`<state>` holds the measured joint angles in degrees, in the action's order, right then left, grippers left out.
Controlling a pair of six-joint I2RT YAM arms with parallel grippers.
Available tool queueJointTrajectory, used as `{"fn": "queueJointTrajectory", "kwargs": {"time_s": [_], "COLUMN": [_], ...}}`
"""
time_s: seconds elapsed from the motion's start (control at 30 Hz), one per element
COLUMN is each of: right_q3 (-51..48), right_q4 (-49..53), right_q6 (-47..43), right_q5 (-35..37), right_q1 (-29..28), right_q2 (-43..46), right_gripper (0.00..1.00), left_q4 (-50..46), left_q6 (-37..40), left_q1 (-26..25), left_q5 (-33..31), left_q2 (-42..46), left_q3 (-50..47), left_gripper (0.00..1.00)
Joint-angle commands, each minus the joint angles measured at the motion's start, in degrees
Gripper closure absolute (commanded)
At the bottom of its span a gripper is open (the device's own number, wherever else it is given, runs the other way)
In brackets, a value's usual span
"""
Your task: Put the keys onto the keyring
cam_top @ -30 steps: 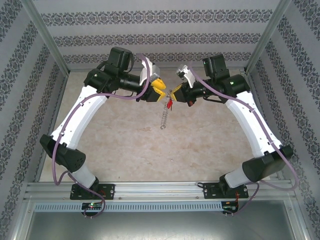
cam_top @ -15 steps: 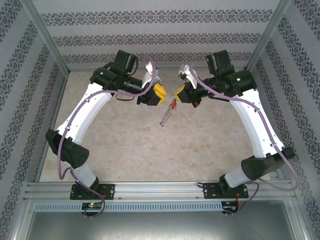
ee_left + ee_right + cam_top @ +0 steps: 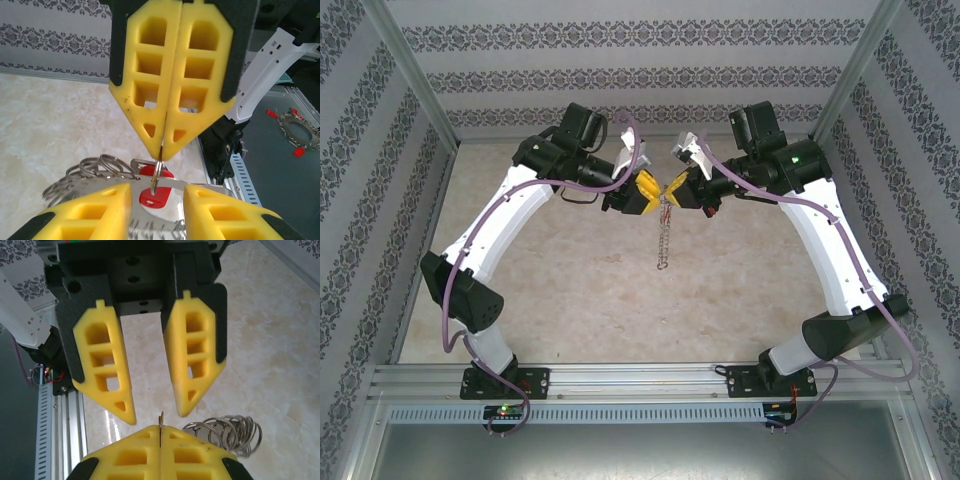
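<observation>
top view: noted left gripper point(image 3: 648, 192) and right gripper point(image 3: 672, 190) raised over the far middle of the table point(image 3: 570, 300), yellow tips facing and nearly touching. seen keyring point(image 3: 663, 235) dangling straight down from the right tips as a thin silvery string, lower end hanging free above the table. left wrist view: found left gripper point(image 3: 156, 195) at the bottom edge, fingers point(image 3: 85, 215) standing apart. opposite, pointing down at it, right gripper point(image 3: 162, 146) pressed together and clamped on a thin edge-on wire of the keyring point(image 3: 100, 166). logged red head of key point(image 3: 150, 199) just under that tip, sitting in the gap between the left fingers, with the wire reaching down to it; cannot tell whether threaded through the head or only in front of it. bunch of small silvery rings fanned out left of the key, just above the left finger. right wrist view: found right gripper point(image 3: 160, 432) at the bottom edge, together, with a sliver of wire poking up from the seam. above it, left gripper point(image 3: 156, 410) spread apart, tips either side of that sliver and not touching it. small rings of the keyring point(image 3: 230, 432) bunched to the right, beside the right tip.
</observation>
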<state>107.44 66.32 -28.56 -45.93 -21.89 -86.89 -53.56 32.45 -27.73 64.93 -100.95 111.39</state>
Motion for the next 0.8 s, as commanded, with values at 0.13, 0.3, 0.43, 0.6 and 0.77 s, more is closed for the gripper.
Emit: {"fn": "queueJointTrajectory", "kwargs": {"time_s": [0.13, 0.3, 0.43, 0.6, 0.77], "right_q3": [0.65, 0.49, 0.49, 0.48, 0.61], "right_q4": [-0.03, 0.03, 0.03, 0.20, 0.46], "right_q6": [-1.33, -1.50, -1.59, -1.77, -1.94], "right_q5": [-2.42, -2.31, -2.32, -2.41, -2.50], "right_q1": [-1.09, -1.15, -1.19, -1.22, -1.31], "right_q2": [-0.24, -0.38, -0.44, -0.49, -0.59], "right_gripper": [1.00, 1.00, 1.00, 1.00, 1.00], "left_q4": [2.00, 1.92, 1.71, 1.71, 1.88], "left_q6": [-0.80, -0.75, -0.35, -0.35, -0.37], "left_q1": [-1.02, -1.03, -1.06, -1.01, -1.01], "left_q5": [2.77, 2.49, 2.18, 2.29, 2.18], "left_q2": [-0.74, -0.46, -0.08, 0.00, 0.05], "left_q3": [2.20, 2.25, 2.25, 2.42, 2.78], "left_gripper": [0.68, 0.67, 0.68, 0.68, 0.68]}}
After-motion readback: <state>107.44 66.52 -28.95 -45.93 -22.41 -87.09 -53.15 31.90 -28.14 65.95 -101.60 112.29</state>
